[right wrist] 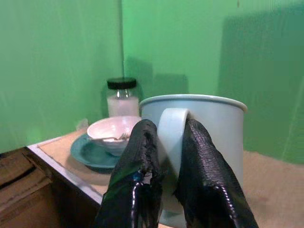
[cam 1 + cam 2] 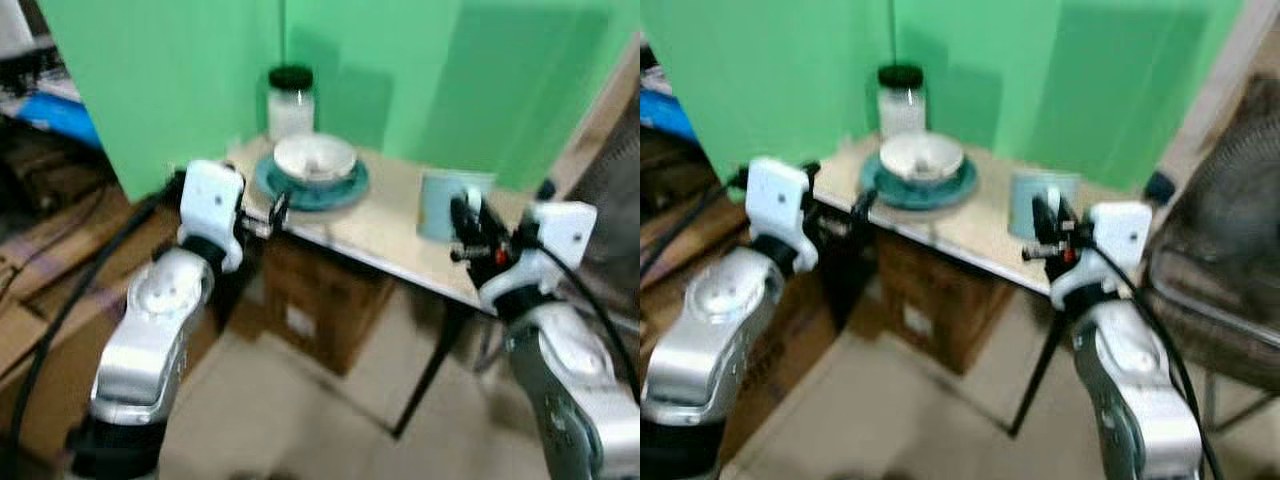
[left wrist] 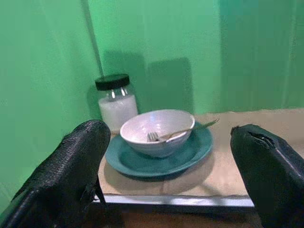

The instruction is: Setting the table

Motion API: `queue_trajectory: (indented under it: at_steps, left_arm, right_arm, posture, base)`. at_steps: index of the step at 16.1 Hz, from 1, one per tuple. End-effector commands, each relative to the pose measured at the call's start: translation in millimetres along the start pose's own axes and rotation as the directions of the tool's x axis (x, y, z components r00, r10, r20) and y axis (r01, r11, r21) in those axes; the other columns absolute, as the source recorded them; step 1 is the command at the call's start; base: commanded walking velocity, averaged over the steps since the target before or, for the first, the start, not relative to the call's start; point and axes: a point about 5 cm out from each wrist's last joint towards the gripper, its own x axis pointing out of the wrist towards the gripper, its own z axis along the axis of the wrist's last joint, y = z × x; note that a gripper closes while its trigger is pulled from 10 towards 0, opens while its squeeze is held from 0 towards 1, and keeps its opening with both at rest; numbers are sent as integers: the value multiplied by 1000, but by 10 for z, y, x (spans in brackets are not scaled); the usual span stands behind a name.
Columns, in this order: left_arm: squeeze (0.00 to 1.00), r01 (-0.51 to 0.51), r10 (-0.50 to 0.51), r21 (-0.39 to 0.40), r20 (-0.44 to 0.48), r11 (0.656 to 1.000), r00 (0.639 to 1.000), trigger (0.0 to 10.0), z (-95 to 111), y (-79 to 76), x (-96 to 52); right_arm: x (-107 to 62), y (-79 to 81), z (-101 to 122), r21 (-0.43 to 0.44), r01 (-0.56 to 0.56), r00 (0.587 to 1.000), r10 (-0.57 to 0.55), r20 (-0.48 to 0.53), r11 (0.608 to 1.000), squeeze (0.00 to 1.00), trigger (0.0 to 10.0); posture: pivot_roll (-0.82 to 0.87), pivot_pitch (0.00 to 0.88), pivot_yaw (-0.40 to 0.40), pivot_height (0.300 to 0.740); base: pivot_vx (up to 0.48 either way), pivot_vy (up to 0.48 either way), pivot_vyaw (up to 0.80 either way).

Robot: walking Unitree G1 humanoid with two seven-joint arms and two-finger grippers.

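We see a small beige table (image 2: pixel 390 235) set against green screens, with a white bowl (image 2: pixel 315 158) sitting on a teal plate (image 2: pixel 345 192) near the table's far left corner. A fork (image 3: pixel 178 132) lies in the bowl, its handle sticking out over the rim toward the right. Just behind the plate stands a glass jar with a black lid (image 2: pixel 291 100), partly filled with something white.

Our right gripper (image 1: pixel 167 156) holds the handle of a pale blue mug (image 1: pixel 216 137); its two black fingers (image 1: pixel 137 175) are pinched on either side of that handle (the wrist view shows this plainly). The mug is held upright above the table's right part, well apart from the plate and bowl.

Our left gripper (image 3: pixel 168 173) hangs at the table's near left edge, just in front of the plate, with its fingers (image 3: pixel 71 171) spread wide and nothing between them.

Under the table we can make out a cardboard box (image 2: pixel 315 300) on the pale floor. The head views are somewhat blurred.
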Motion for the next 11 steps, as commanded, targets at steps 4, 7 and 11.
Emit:
queue_trajectory:
  at_steps: [4, 7, 11]
  left_arm:
    - [0, -20, 19, -48, -23, 999, 1000, 10000, -70, -58, -8]
    - [0, -43, 41, -53, -26, 998, 999, 10000, -85, -37, -12]
    - [0, -56, 56, -47, -7, 997, 998, 10000, -63, -15, -6]
  right_arm:
    - [8, -33, 64, -33, 12, 1000, -11, 14, 999, 0, 10000]
    - [2, -40, 58, -32, 20, 1000, -20, 7, 999, 0, 10000]
    - [9, -39, 46, -33, 30, 1000, -29, 2, 999, 0, 10000]
  posture:
    - [45, 0, -41, 740]
    - [45, 0, -41, 740]
    - [49, 0, -40, 740]
  base:
    - [0, 0, -503]
    - [0, 0, -800]
    - [0, 0, -800]
